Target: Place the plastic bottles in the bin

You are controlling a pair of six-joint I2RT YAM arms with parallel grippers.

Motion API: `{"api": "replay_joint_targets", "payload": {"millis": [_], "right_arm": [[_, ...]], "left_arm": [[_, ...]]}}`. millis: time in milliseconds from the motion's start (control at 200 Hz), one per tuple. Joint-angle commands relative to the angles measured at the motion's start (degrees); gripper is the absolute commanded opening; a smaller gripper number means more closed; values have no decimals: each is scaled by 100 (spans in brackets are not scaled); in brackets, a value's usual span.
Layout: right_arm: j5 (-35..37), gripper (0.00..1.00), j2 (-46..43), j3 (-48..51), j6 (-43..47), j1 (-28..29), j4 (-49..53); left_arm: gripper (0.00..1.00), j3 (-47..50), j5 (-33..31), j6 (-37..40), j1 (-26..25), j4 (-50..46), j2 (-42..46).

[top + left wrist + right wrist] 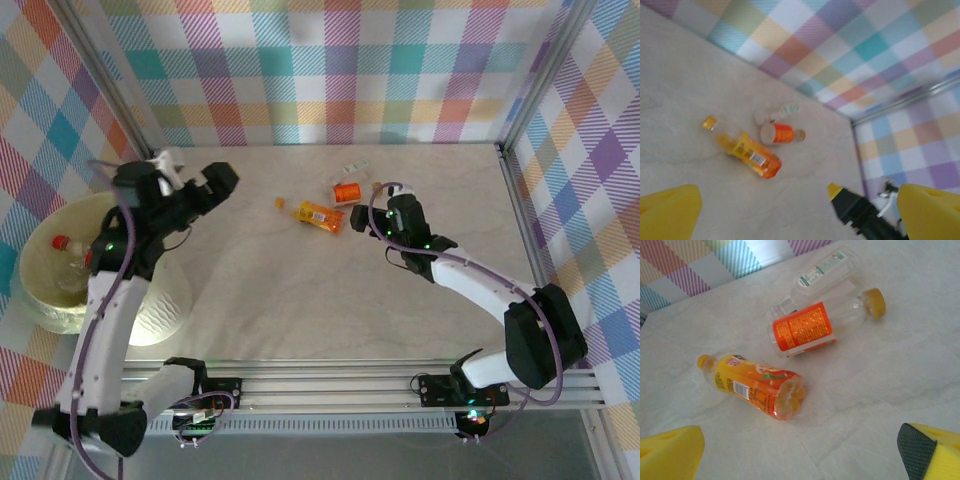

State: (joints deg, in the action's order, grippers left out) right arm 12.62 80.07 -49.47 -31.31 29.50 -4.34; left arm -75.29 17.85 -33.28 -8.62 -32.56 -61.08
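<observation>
Bottles point(322, 214) lie sideways: clear orange-labelled bottle point(810, 330), yellow-labelled bottle point(757, 385); left fingers point(667, 214) and right fingers point(670, 456) spread, empty.

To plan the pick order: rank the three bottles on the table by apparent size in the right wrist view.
1-2. Yellow-labelled bottle and orange-labelled bottle: alike; the yellow one lies nearer the camera, so no ranking.
3. White-labelled clear bottle: smallest-looking, though farthest from the camera.
</observation>
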Motion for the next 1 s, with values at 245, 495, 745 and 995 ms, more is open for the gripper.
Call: {"api": "replay_joint_targets", "payload": {"millis": [245,495,745,995], "right_arm": [[-1527,100,510,-689,120,-894,900],[-2567,100,1750,-1891,417,-1122,1361],[-3784,98,2801,-2797,2363,-1087,1542],[-4362,96,3449,-3179,3092,-951,1407]], "left_arm": [[100,-231,-980,539,-1274,606,-973],[100,197,-763,139,-1532,1099,-1346],[100,422,-1250,-29,-1559,929,-1442],[100,625,-1624,-55,-1561,821,-1351]]}}
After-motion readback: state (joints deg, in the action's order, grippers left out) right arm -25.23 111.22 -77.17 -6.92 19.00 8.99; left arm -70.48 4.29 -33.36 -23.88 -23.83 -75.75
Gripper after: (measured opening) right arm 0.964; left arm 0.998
